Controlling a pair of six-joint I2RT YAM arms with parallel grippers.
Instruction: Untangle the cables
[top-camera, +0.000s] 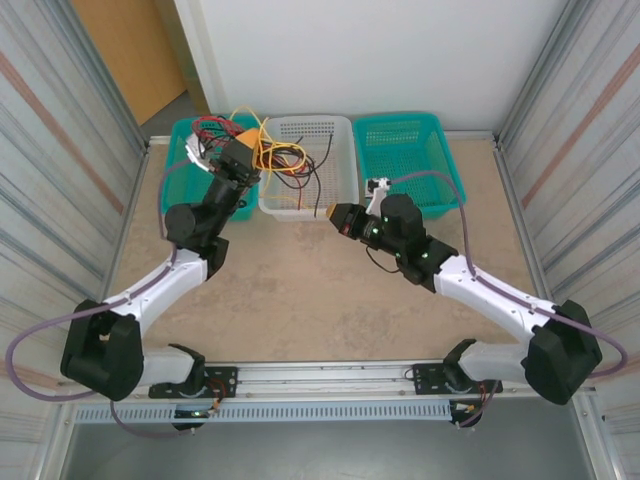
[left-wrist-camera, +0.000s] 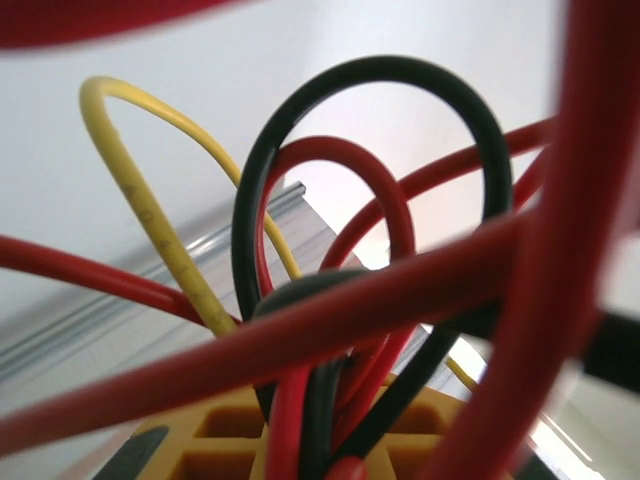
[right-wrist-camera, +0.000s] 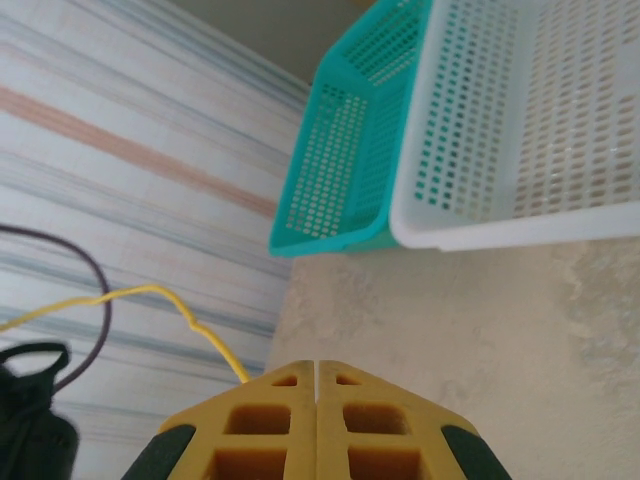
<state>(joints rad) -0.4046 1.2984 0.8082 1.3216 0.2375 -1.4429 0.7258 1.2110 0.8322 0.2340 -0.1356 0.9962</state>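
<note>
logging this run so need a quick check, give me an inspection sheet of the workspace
surface: beige table, speckled
job's things: red, black and yellow cables, tangled, hanging from left claw over white basket
clutter: left teal basket, right teal basket
grippers: left claw shut on cables; right claw shut, yellow strand running to it, grip unclear
cables: lilac-grey arm cables along both arms
surroundings: corrugated metal side walls, white back wall

Robotics lab cell, corrugated panel walls (top-camera: 60, 130), sorting baskets (top-camera: 400, 116)
</note>
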